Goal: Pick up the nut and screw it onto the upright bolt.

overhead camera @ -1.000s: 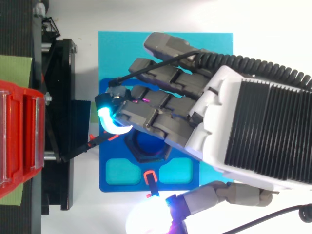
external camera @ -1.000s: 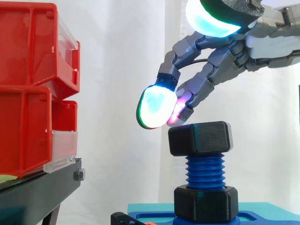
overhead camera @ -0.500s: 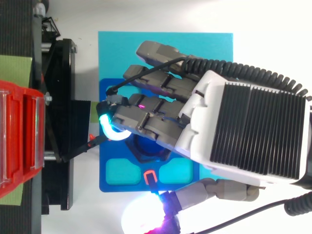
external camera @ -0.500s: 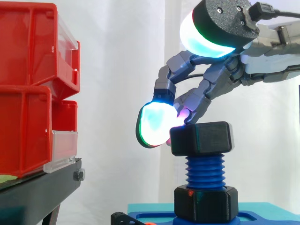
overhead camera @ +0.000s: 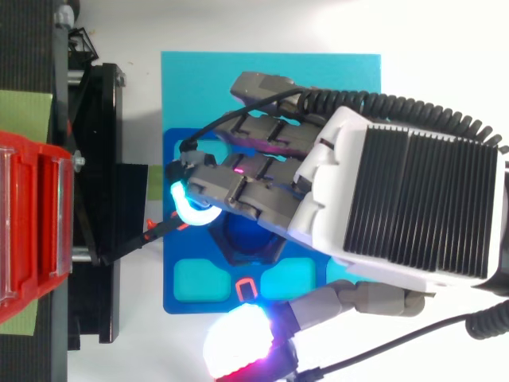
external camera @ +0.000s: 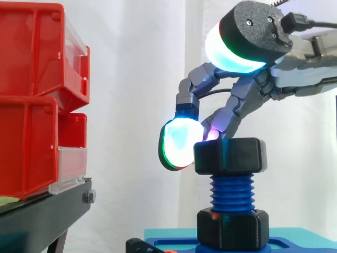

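Note:
A black hex nut [external camera: 229,155] sits on top of the upright blue threaded bolt [external camera: 231,192]. The bolt rises from a black hex collar [external camera: 231,229] on a blue base plate [overhead camera: 179,143]. My hand [external camera: 295,79] reaches in from the right, above the nut. Its bent fingers come down on the nut: one glowing pad [external camera: 179,145] lies against the nut's left side, and a magenta tip rests on its top edge. The thumb pad [external camera: 231,50] stands raised and spread away, clear of the nut. From above, my hand [overhead camera: 413,199] covers most of the nut; part of the bolt top [overhead camera: 242,239] shows.
Stacked red bins [external camera: 31,100] stand on a black stand [external camera: 42,216] to the left of the bolt, with a gap between them and the fingertips. The base plate lies on a cyan mat [overhead camera: 270,68] in front of a white curtain.
The hand has come down and the fingers have bent in: the tips hung just above the nut, now they touch its top and left side. The thumb has stayed raised.

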Action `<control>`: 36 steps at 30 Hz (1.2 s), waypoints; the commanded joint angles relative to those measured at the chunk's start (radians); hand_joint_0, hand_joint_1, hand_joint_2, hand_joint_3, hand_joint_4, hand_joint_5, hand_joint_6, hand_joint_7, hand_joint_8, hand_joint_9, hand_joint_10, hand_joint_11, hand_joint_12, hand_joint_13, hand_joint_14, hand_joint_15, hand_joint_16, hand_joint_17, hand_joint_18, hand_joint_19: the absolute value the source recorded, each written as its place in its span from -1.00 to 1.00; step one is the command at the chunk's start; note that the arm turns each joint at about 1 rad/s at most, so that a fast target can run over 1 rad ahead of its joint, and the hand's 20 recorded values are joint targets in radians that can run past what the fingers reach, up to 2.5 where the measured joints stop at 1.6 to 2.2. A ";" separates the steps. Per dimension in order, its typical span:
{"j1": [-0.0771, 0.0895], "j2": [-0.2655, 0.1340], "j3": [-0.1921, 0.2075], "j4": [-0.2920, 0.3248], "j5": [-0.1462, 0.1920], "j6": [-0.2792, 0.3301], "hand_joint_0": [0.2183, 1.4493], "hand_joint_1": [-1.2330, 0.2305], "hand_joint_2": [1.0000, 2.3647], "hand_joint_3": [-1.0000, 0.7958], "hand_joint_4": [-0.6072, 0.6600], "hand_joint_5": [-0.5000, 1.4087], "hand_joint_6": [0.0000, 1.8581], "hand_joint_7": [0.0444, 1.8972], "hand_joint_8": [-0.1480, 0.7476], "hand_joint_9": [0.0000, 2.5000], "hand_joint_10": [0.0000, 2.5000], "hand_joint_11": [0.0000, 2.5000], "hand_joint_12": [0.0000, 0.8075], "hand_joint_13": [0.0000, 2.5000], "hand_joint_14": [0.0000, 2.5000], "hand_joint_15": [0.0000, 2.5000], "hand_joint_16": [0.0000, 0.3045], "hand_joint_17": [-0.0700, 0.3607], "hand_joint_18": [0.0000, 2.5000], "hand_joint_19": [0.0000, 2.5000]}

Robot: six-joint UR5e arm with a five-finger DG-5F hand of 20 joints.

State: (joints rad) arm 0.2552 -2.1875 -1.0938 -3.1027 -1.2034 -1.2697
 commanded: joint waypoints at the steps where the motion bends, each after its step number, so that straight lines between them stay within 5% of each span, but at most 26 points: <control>1: -0.008 0.000 0.000 -0.005 -0.011 -0.002 -0.58 0.46 -1.00 -0.44 0.40 -0.54 -0.46 0.28 0.11 -0.30 -1.00 -0.86 0.03 -0.50 -1.00 -0.97 -0.66 -0.14 -0.66 -0.94; 11: -0.033 0.000 0.002 -0.005 -0.050 -0.028 -0.56 0.43 -1.00 -0.44 0.35 -0.50 -0.46 0.48 0.13 -0.22 -1.00 -0.85 -0.02 -0.42 -1.00 -0.95 -0.69 -0.18 -0.59 -0.96; 17: -0.051 0.000 0.045 -0.039 -0.074 -0.066 -0.54 0.40 -1.00 -0.44 0.34 -0.47 -0.46 0.57 0.12 -0.10 -0.99 -0.82 -0.05 -0.34 -1.00 -0.93 -0.71 -0.21 -0.52 -0.95; 21: -0.059 0.000 0.068 -0.090 -0.076 -0.069 -0.54 0.38 -1.00 -0.44 0.32 -0.46 -0.45 0.56 0.11 -0.03 -0.99 -0.81 -0.06 -0.31 -1.00 -0.92 -0.71 -0.22 -0.52 -0.95; 30: -0.068 0.002 0.068 -0.102 -0.079 -0.069 -0.52 0.35 -1.00 -0.44 0.30 -0.41 -0.46 0.56 0.03 0.16 -0.99 -0.80 -0.11 -0.21 -1.00 -0.91 -0.73 -0.25 -0.45 -0.93; 36: -0.071 0.003 0.077 -0.114 -0.079 -0.082 -0.54 0.37 -1.00 -0.44 0.38 -0.52 -0.46 0.15 0.06 0.04 -0.99 -0.80 -0.06 -0.26 -1.00 -0.91 -0.71 -0.22 -0.48 -0.92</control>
State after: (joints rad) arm 0.1863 -2.1852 -1.0233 -3.2109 -1.2822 -1.3421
